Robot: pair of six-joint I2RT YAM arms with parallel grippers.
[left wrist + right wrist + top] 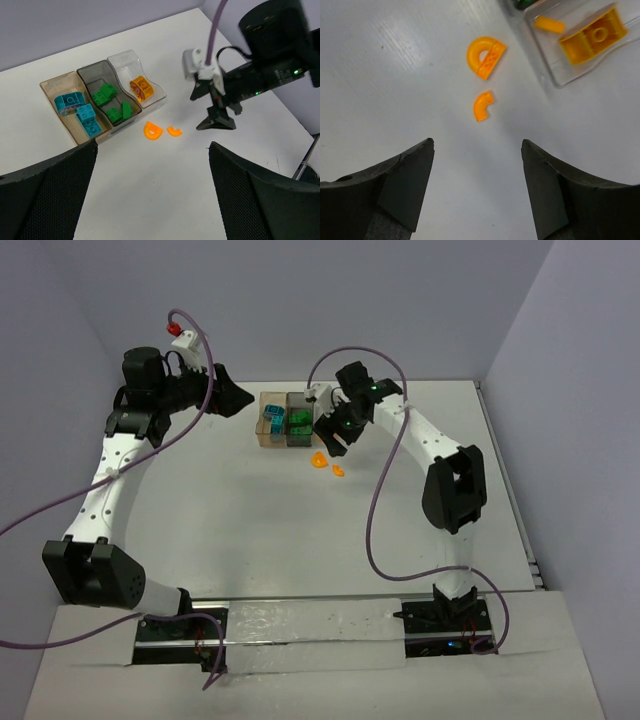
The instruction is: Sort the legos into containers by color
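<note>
Three joined containers (263,430) stand at the back of the table. The orange-brown box (50,92) holds teal legos (70,101), the smoky grey box (95,70) green legos (105,95), and the clear box (125,59) an orange brick (141,87). Two orange legos lie on the table in front: a half-round piece (485,56) and a small arc (482,106). My right gripper (477,143) hovers open and empty just near of the arc, beside the clear box (560,75). My left gripper (153,146) is open and empty, raised left of the boxes.
The back wall (300,310) rises close behind the containers. The table's right edge (505,480) runs behind the right arm. A purple cable (375,520) loops from the right arm over the table's middle.
</note>
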